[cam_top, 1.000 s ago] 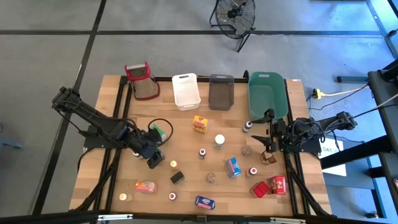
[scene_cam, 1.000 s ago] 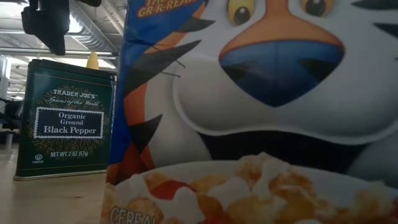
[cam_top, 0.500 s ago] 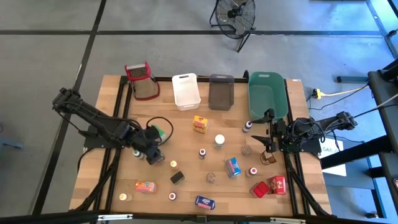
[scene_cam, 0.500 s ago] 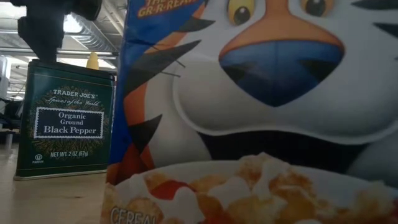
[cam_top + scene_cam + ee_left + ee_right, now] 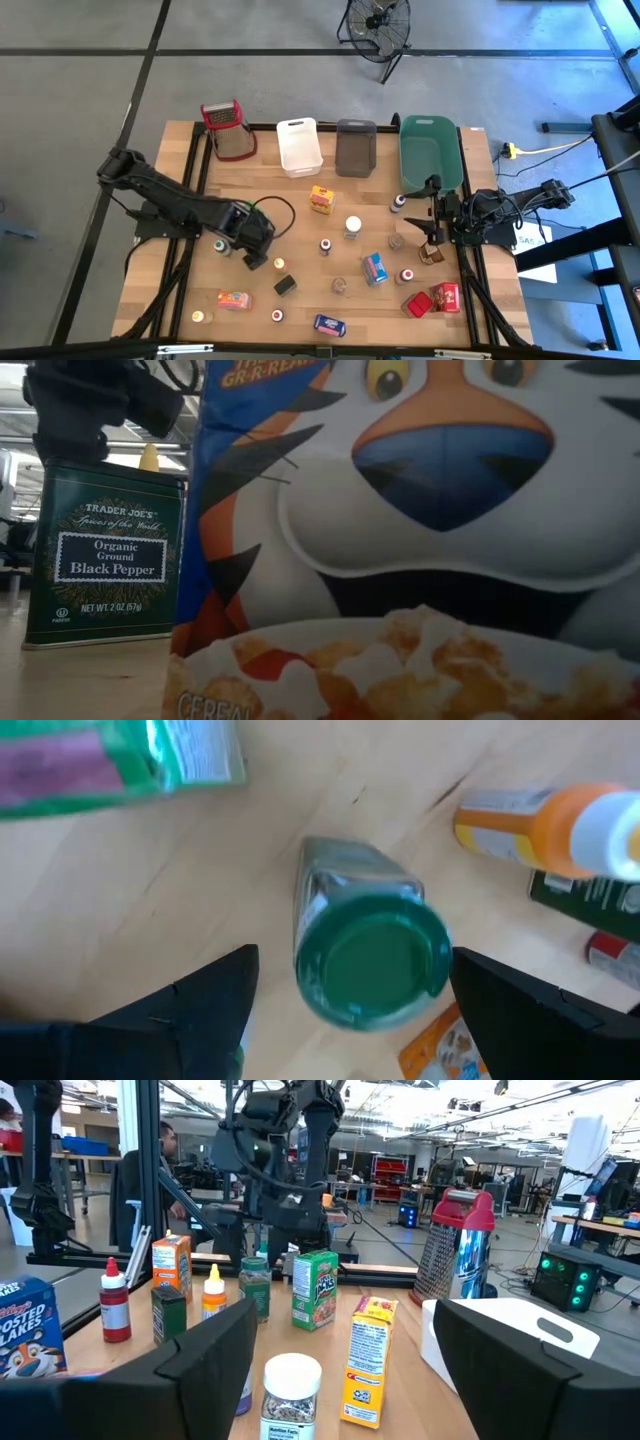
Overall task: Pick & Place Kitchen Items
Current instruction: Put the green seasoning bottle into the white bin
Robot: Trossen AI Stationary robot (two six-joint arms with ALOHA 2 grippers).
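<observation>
Left gripper (image 5: 345, 982) swung over green-capped jar (image 5: 362, 952), jaws wide, holding nothing; jar upright on table beside green box (image 5: 258, 209). Pick looks imminent. Right gripper (image 5: 428, 226) parked near green tub (image 5: 430, 150), open, empty.

Even, bright overhead light on the wooden surface (image 5: 300, 215) in the high view, soft short shadows, left wrist view motion-blurred around a green-capped jar (image 5: 368, 955), low view crowded by a soft, out-of-focus cereal box (image 5: 420, 540), ceiling lights glaring in the room behind
</observation>
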